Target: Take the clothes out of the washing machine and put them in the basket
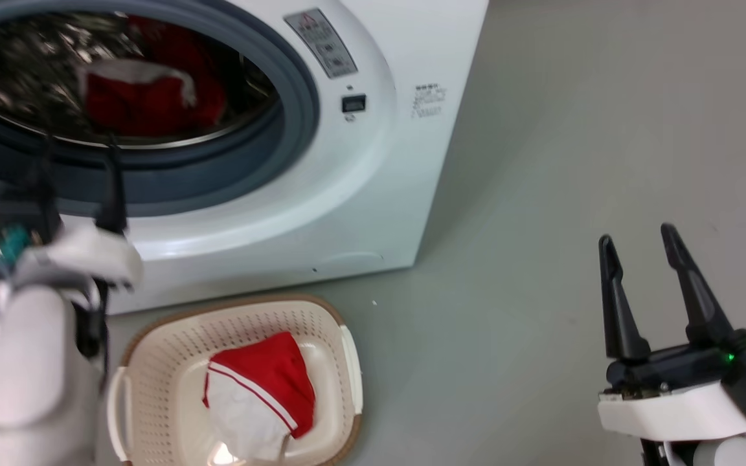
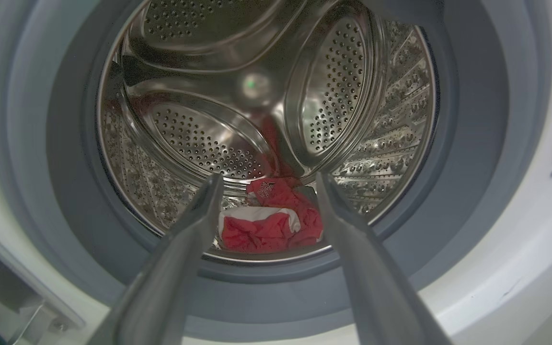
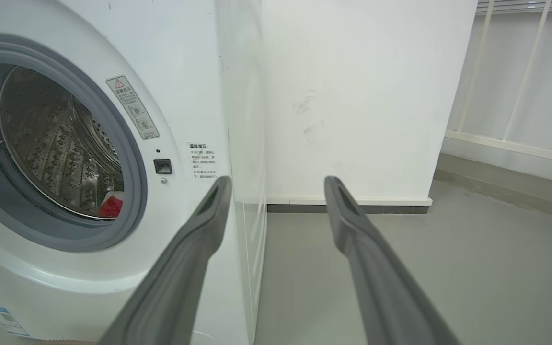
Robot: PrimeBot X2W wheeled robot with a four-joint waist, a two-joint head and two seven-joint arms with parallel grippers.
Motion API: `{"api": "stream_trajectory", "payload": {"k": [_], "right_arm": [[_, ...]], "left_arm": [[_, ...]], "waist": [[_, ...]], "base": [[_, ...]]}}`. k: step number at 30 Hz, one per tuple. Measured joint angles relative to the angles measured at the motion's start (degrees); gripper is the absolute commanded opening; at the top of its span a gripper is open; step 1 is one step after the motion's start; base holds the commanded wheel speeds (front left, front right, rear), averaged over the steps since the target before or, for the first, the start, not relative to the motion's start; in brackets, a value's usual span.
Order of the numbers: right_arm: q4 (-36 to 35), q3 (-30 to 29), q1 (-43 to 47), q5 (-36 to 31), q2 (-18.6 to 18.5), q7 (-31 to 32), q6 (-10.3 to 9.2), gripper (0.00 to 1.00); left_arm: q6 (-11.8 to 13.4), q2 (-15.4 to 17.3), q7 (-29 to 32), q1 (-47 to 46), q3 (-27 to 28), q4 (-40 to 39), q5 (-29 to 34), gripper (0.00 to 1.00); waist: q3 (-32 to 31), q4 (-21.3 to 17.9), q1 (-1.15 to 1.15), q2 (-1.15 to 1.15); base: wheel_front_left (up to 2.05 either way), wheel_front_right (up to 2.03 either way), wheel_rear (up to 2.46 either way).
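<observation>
Lining up my left gripper (image 1: 78, 155) with the round opening of the washing machine (image 1: 373, 162). Its fingers point into the opening from just in front of it, spread wide, with nothing between them. I judge the wide spread is there so both fingers can pass over the grey door seal (image 2: 41, 191) and straddle the cloth in one reach. In the left wrist view the tips frame the target on either side.

Clothes in the machine: one crumpled red heap (image 2: 269, 225) at the bottom of the steel drum (image 2: 189, 139), toward the front, close behind the seal.
- Red fabric with a white band folded across it and a small dark printed emblem on the upper fold.
- Soft and bunched, with no flat edge offered. A pinch on the raised ridge looks most likely to hold.
- Risk: a loose end could drag on the seal on the way out.

The basket (image 1: 230, 310) stands on the floor (image 1: 574, 162) just in front of the machine, below the opening, so the carry down is short. One red-and-white piece (image 1: 263, 388) lies in it already, with thin striped trim across it.

My right gripper (image 1: 636, 239) hangs off to the machine's right, well apart from it, over bare floor. Its fingers are parted and it is empty. I judge it is parked there so it does not crowd the reach.

Progress: one piece binned, at least one heap to fetch.
</observation>
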Motion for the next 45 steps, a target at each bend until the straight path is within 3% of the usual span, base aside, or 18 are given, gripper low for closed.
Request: {"api": "stream_trajectory", "payload": {"k": [14, 20, 29, 38, 45], "right_arm": [[-4.94, 0.86, -7.08, 4.01, -0.03, 0.0, 0.0, 1.0], [-7.37, 0.73, -9.18, 6.35, -0.02, 0.01, 0.0, 1.0], [-10.81, 0.64, -11.86, 10.55, -0.04, 0.01, 0.0, 1.0], [-13.7, 0.25, -13.04, 13.4, -0.03, 0.0, 0.0, 1.0], [-15.75, -0.86, -12.89, 13.77, -0.02, 0.0, 0.0, 1.0]], "left_arm": [[-3.7, 10.83, 17.56, -27.61, -5.99, 13.36, -1.35, 1.0], [-3.85, 14.13, 28.72, -37.9, -11.8, 17.44, -7.47, 1.0], [-3.86, 22.56, 47.88, -56.01, -23.04, 18.35, -15.88, 1.0], [-3.85, 25.32, 60.17, -68.1, -28.44, 18.92, -19.56, 1.0], [-3.76, 24.36, 66.51, -73.41, -29.91, 23.71, -20.72, 1.0]], "waist": [[13.99, -5.19, 0.01, 0.0], [19.83, -7.46, 0.01, 0.0], [30.1, -11.74, 0.01, 0.0], [36.55, -15.44, 0.01, 0.0], [39.4, -16.05, 0.0, 0.0]], "base": [[0.0, 0.0, 0.0], [0.0, 0.0, 0.0], [0.0, 0.0, 0.0], [0.0, 0.0, 0.0], [0.0, 0.0, 0.0]]}}
